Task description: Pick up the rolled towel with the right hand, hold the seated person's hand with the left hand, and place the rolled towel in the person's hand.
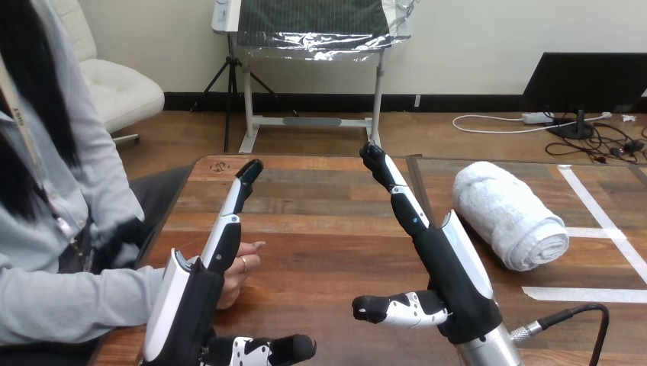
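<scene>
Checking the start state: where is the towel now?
In the head view the towel lies on the table, right side, beside the right hand, untouched.

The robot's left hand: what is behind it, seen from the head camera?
The person's hand is behind the left hand, near the left edge of the table. Some of its fingers show; the rest is covered, so I cannot tell whether the two hands touch.

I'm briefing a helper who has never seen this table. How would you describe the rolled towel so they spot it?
Start at the brown wooden table and look to its right part, where strips of white tape are stuck down. There, just right of the robot's right hand, lies the white rolled terry towel. It is the only soft, fluffy cylinder on the table.
</scene>
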### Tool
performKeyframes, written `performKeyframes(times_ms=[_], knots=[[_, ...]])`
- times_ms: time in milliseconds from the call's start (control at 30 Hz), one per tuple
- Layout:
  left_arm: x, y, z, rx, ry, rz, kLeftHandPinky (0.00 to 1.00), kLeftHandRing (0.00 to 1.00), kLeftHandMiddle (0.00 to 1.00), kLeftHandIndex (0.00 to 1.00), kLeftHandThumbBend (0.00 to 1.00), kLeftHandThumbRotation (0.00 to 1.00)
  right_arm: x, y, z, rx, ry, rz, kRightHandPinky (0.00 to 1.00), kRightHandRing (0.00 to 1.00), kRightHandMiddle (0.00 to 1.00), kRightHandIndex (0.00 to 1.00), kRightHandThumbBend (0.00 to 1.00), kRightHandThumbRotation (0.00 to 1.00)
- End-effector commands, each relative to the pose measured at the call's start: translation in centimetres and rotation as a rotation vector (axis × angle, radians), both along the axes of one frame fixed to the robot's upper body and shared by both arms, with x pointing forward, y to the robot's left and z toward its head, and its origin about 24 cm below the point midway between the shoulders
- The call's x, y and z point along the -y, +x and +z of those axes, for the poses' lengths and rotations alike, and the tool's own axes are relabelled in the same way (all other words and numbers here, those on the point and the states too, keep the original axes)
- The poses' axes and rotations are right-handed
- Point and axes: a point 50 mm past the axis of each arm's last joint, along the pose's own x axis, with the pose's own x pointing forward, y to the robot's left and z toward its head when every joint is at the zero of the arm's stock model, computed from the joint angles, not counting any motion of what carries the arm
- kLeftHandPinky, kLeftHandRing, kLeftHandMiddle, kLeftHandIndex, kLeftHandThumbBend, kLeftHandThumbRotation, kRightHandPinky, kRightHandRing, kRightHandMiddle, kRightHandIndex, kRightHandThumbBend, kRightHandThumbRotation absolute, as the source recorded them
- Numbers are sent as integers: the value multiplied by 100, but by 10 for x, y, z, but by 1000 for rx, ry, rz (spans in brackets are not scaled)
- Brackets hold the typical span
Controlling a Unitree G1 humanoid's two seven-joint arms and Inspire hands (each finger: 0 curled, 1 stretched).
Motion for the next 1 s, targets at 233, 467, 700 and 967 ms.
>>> performKeyframes(times_ms=[233,467,700,967], knots=[[-1,7,13,76,15,12,93,97,100,100,100,78,0,8,17,92,25,3,100,100,100,100,100,77],[-3,6,13,72,41,34,95,97,100,100,100,80,1,9,18,97,22,9,100,100,100,100,100,76],[-4,6,13,74,57,61,93,94,99,100,100,83,2,14,23,111,16,16,100,100,100,100,100,72],[-4,6,14,74,55,56,93,93,99,100,100,83,9,25,36,154,-1,-10,100,100,100,100,100,69]])
